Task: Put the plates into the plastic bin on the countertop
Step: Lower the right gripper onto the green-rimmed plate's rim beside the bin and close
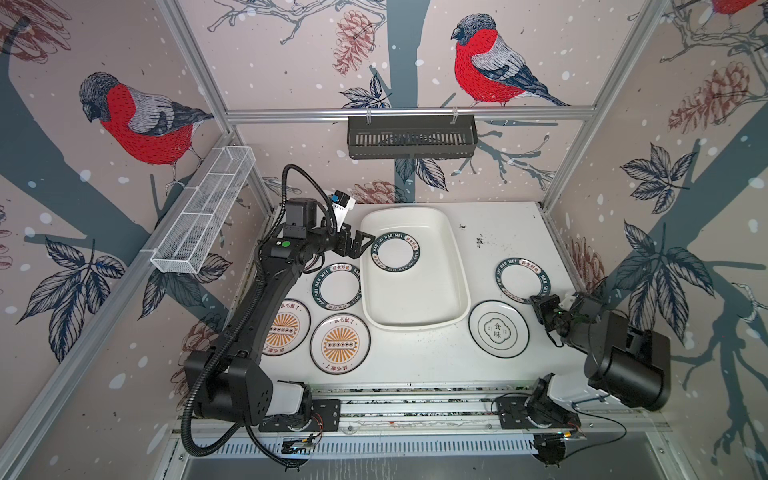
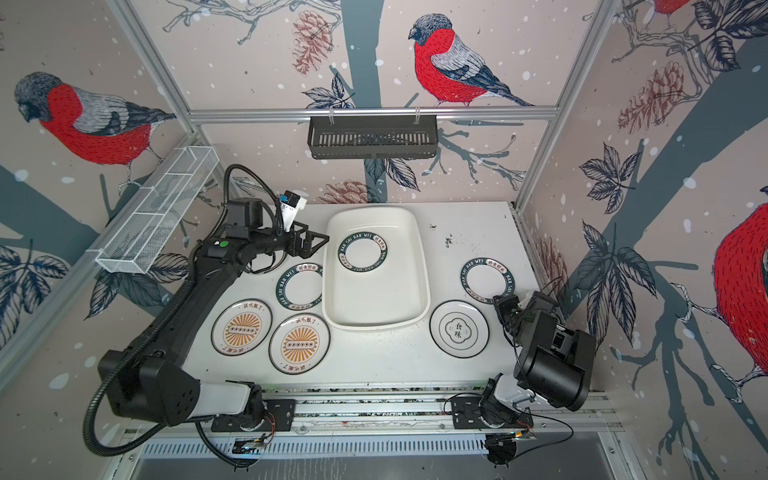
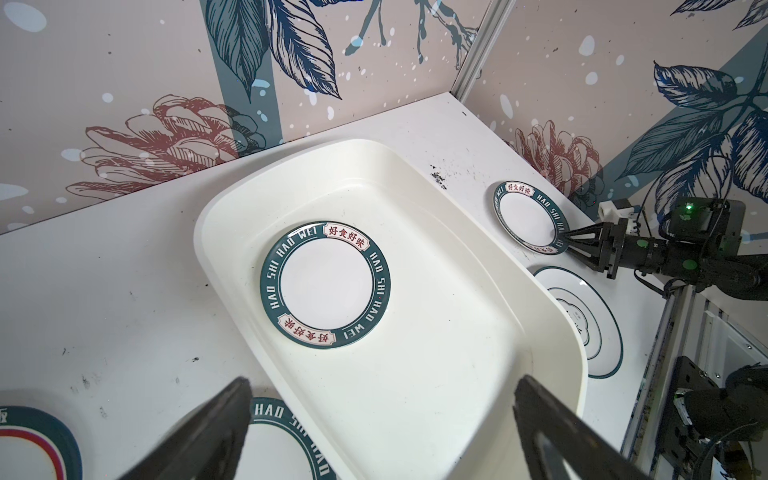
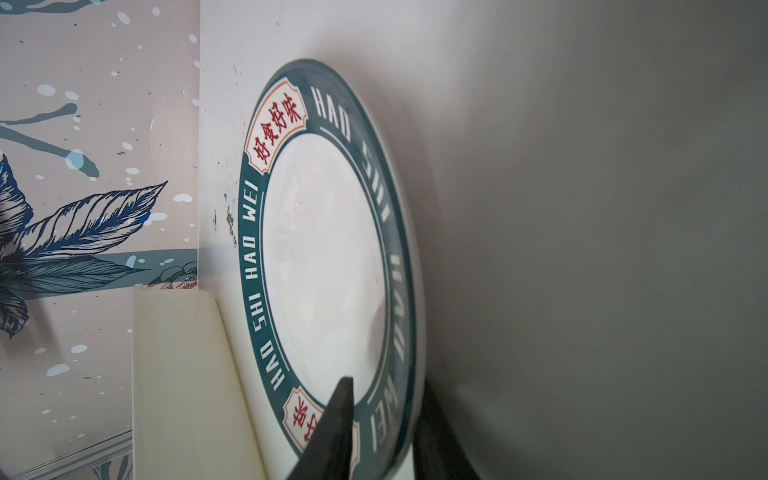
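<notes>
The white plastic bin (image 1: pixel 415 325) (image 2: pixel 374 325) stands mid-countertop (image 1: pixel 415 365) and holds one dark-banded lettered plate (image 1: pixel 395 252) (image 3: pixel 326 286). My left gripper (image 1: pixel 361 245) (image 3: pixel 382 386) hovers open over the bin's left rim, holding nothing. At the right lies a second lettered plate (image 1: pixel 521 277) (image 4: pixel 324 257). My right gripper (image 1: pixel 534 297) (image 4: pixel 386 386) is closing on its near rim, one finger on top and one beneath. Left of the bin lie another lettered plate (image 1: pixel 336 286) and two sunburst plates (image 1: pixel 286 328) (image 1: pixel 340 343). An emblem plate (image 1: pixel 498 329) sits right of it.
A black slotted basket (image 1: pixel 411 137) hangs on the back wall and a white wire basket (image 1: pixel 208 208) on the left wall. Dark specks (image 1: pixel 480 241) mark the counter behind the right plate. Both arm bases sit on the front rail (image 1: pixel 415 405).
</notes>
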{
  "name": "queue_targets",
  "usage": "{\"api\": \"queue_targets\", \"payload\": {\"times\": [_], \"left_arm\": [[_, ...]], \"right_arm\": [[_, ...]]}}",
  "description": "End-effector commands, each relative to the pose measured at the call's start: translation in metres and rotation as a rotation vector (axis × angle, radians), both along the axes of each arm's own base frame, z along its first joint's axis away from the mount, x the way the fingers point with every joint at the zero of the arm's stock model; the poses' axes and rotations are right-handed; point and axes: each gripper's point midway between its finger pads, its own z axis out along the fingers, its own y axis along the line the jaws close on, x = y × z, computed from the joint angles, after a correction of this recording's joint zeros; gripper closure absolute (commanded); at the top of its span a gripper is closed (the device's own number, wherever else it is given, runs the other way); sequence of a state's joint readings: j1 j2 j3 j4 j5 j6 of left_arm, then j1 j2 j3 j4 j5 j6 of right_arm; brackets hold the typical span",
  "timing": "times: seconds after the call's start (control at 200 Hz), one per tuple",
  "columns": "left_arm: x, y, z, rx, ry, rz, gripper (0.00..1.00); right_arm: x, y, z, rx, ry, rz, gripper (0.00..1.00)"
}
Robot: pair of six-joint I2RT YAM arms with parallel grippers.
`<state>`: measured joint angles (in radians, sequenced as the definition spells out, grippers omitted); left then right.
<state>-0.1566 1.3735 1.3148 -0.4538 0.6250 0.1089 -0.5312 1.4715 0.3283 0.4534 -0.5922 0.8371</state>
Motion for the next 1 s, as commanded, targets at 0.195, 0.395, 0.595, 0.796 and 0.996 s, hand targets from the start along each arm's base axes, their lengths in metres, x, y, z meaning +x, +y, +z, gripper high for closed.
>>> {"api": "queue_targets", "payload": {"times": [0.195,0.395,0.595,0.796,0.996], "left_arm": [[-0.001,-0.001,0.007,-0.004,-0.035,-0.012,0.02],[-0.002,-0.002,0.011,-0.009,-0.042,-0.013,0.02],[-0.004,-0.002,0.014,-0.015,-0.045,-0.014,0.02],[-0.004,-0.002,0.017,-0.014,-0.052,-0.013,0.02],[-0.004,-0.002,0.018,-0.015,-0.054,-0.012,0.02]], "right_arm": [[-0.001,0.003,0.001,0.017,-0.007,-0.005,0.79],[0.0,0.003,0.005,0.021,-0.023,-0.006,0.83],[0.004,0.002,0.009,0.026,-0.044,-0.01,0.87],[0.008,0.001,0.015,0.031,-0.072,-0.015,0.9],[0.011,0.002,0.019,0.047,-0.101,-0.013,0.95]]}}
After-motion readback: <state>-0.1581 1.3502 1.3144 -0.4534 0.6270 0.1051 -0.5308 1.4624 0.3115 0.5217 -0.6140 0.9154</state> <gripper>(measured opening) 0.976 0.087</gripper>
